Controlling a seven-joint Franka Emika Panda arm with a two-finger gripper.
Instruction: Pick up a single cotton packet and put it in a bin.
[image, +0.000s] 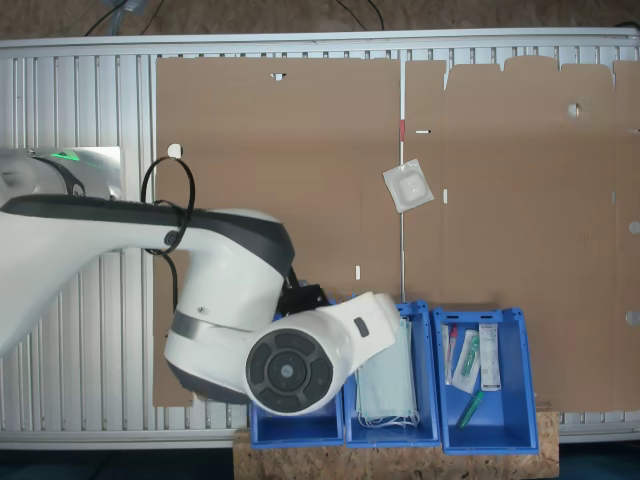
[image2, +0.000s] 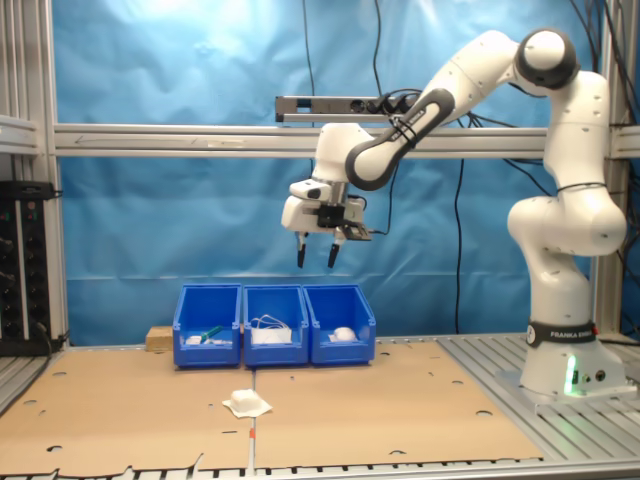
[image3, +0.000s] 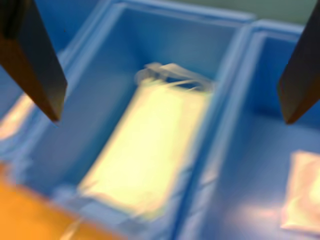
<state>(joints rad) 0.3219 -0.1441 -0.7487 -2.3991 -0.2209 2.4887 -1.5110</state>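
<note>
Dark fingertips (image3: 42, 75) framed the wrist view, spread wide with nothing between them, above the middle bin (image3: 150, 65) holding pale green masks (image3: 150, 150). In the second exterior view the gripper (image2: 317, 255) hung high over three blue bins (image2: 275, 325), and the cotton packet (image2: 247, 404) lay on cardboard (image2: 400, 400) at their 6 o'clock, well apart. Small, square and clear-white, it sat cornerwise in the first exterior view (image: 409, 187).

Glossy blue plastic bins (image2: 274, 325); matt cardboard sheets (image: 300, 160); ribbed metal table (image: 90, 100).
</note>
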